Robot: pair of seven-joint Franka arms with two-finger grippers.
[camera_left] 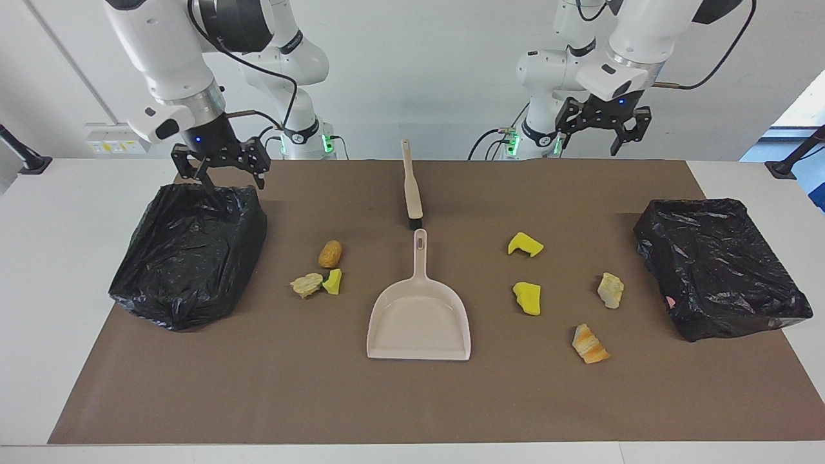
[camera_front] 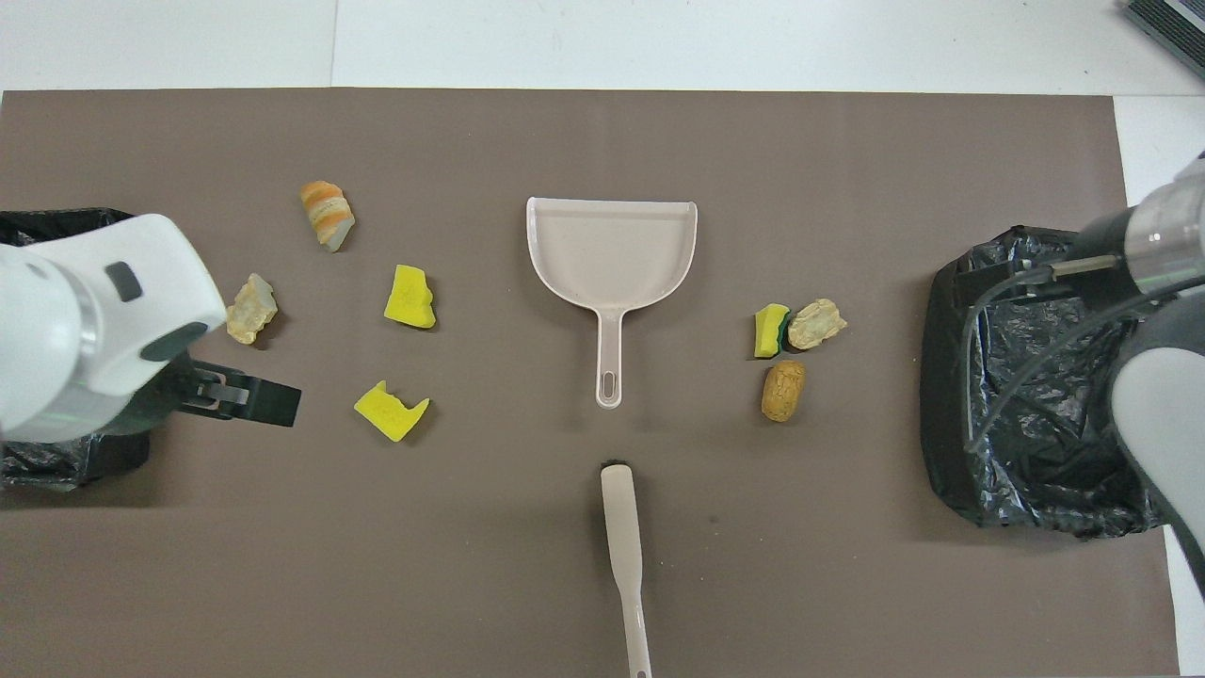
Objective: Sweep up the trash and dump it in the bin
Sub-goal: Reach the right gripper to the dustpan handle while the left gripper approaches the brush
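Note:
Several scraps of trash lie on the brown mat (camera_left: 412, 399). A brown croquette (camera_left: 330, 254), a beige chunk (camera_left: 307, 284) and a yellow-green sponge (camera_left: 333, 281) cluster toward the right arm's end. Two yellow wedges (camera_left: 524, 245) (camera_left: 528, 298), a beige chunk (camera_left: 610, 290) and an orange-striped pastry (camera_left: 589, 344) lie toward the left arm's end. A beige dustpan (camera_left: 419, 316) lies mid-mat, and a brush (camera_left: 410, 187) lies nearer to the robots. My right gripper (camera_left: 222, 175) hangs open and empty over one black-bagged bin (camera_left: 187, 251). My left gripper (camera_left: 601, 132) is raised, open and empty.
A second black-bagged bin (camera_left: 718, 264) sits at the left arm's end of the mat. In the overhead view the left arm's white wrist (camera_front: 94, 320) covers part of that bin. The dustpan's handle (camera_front: 609, 363) points toward the brush (camera_front: 623, 537).

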